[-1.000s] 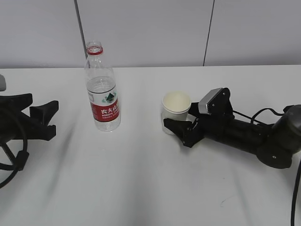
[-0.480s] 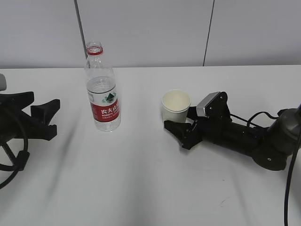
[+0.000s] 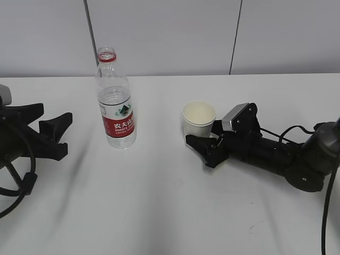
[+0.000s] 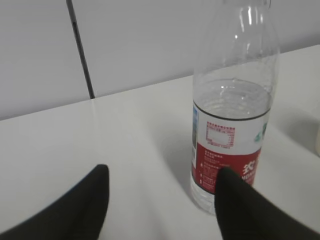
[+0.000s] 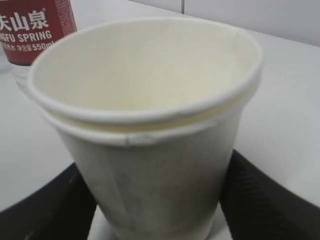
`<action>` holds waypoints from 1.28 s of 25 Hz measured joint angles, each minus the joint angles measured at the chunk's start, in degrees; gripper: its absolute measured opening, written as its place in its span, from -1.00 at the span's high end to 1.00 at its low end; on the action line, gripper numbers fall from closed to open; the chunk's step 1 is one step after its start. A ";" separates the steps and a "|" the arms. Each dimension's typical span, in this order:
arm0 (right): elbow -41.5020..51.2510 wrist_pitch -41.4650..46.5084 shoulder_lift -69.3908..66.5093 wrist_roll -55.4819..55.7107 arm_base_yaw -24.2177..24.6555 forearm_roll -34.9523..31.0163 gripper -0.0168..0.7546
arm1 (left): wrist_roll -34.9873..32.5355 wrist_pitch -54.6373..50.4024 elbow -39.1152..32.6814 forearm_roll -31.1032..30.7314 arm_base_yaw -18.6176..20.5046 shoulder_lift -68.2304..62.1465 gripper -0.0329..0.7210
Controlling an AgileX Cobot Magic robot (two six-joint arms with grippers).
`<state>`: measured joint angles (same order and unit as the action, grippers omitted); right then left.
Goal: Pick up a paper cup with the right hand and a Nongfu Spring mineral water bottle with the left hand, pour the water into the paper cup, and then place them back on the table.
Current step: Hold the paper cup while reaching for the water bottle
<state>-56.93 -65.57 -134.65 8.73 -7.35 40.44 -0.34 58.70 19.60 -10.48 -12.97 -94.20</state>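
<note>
The paper cup (image 3: pixel 198 118) stands on the white table (image 3: pixel 159 202), cream-white and empty, showing a double rim in the right wrist view (image 5: pixel 150 100). My right gripper (image 3: pixel 202 136) lies low on the table with a finger on each side of the cup's lower wall, touching it (image 5: pixel 160 200). The Nongfu Spring bottle (image 3: pixel 115 101) stands upright and uncapped, with water up to about the top of its label. My left gripper (image 3: pixel 53 127) is open, left of the bottle and apart from it. In the left wrist view the bottle (image 4: pixel 232 115) stands just beyond the right finger; the left gripper (image 4: pixel 162 177) holds nothing.
A grey-white panelled wall (image 3: pixel 170 32) runs behind the table's far edge. Black cables (image 3: pixel 329 212) loop beside the left arm (image 3: pixel 16 180) and trail from the right arm.
My left gripper has moved right toward the bottle. A moment ago my right gripper closed on the cup; since then it holds still.
</note>
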 joint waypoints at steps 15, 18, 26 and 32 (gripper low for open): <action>0.00 6.21 6.00 6.40 0.00 5.99 -0.41 | 1.98 3.51 0.05 -3.74 0.00 -4.51 -0.21; 0.21 6.83 6.83 7.21 0.00 6.83 -0.41 | 2.36 5.48 0.05 -5.15 0.00 -5.94 -0.21; 0.21 7.06 7.05 7.29 0.00 7.16 -0.40 | 2.57 6.40 0.11 -5.51 0.00 -9.77 -0.21; 1.22 7.22 7.94 7.43 0.00 7.16 -0.39 | 2.57 6.44 0.11 -5.61 0.00 -9.90 -0.21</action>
<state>-55.72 -58.35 -126.72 16.15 -7.35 47.60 2.23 65.14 19.71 -16.09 -12.97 -104.10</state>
